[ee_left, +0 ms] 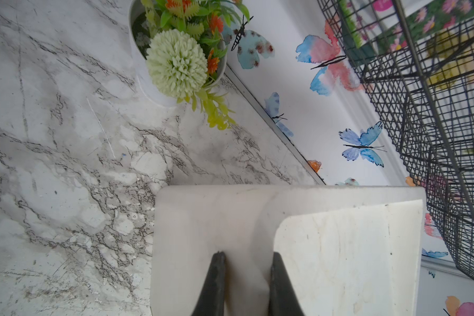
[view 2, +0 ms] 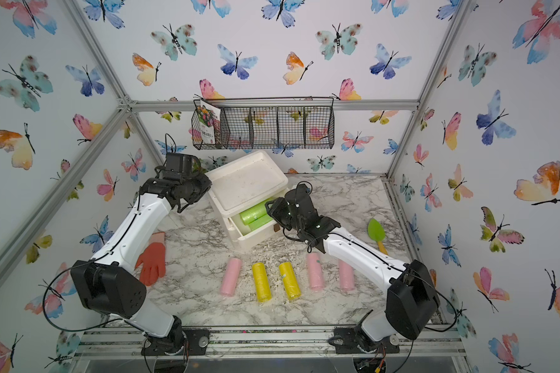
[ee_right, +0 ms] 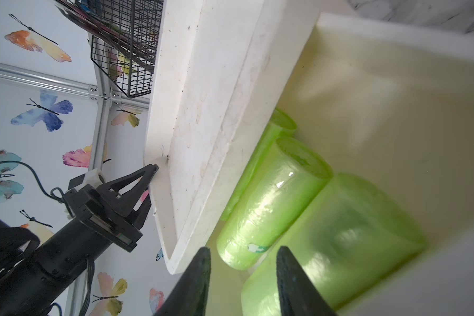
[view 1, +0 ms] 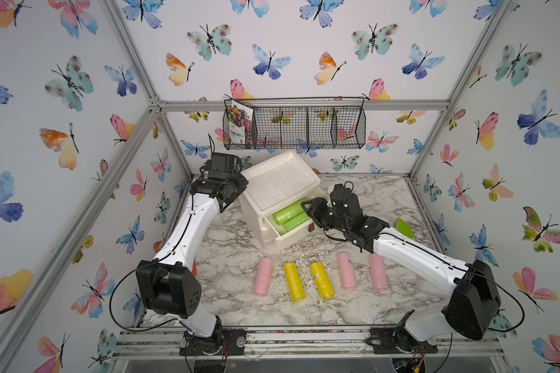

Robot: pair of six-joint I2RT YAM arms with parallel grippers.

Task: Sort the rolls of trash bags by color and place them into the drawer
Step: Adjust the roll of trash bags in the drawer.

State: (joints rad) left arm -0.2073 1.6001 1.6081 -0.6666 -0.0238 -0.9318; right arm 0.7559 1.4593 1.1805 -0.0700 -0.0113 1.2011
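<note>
Five rolls [view 1: 321, 280] line my marble tabletop [view 1: 227, 258], pink [view 1: 263, 277], yellow [view 1: 294, 281], yellow [view 1: 321, 280], pink [view 1: 347, 272], pink [view 1: 378, 273]; butterfly walls [view 1: 304, 58] around. Behind, I see the left gripper [ee_left: 248, 255] pinched narrow on the white box [view 1: 280, 181] corner; three green rolls [ee_right: 274, 202] lie in its open drawer [view 1: 299, 237]; right gripper [ee_right: 244, 250] hangs over them, parted, empty.

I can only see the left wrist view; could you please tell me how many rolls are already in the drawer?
Observer: Three light green rolls lie in the open drawer.
Operator: Which rolls are still outside?
Observer: Three pink rolls and two yellow rolls, in a row in front of the drawer unit.
Operator: And the right end effector?
Observer: The right end effector hovers over the drawer, jaws apart.
</note>
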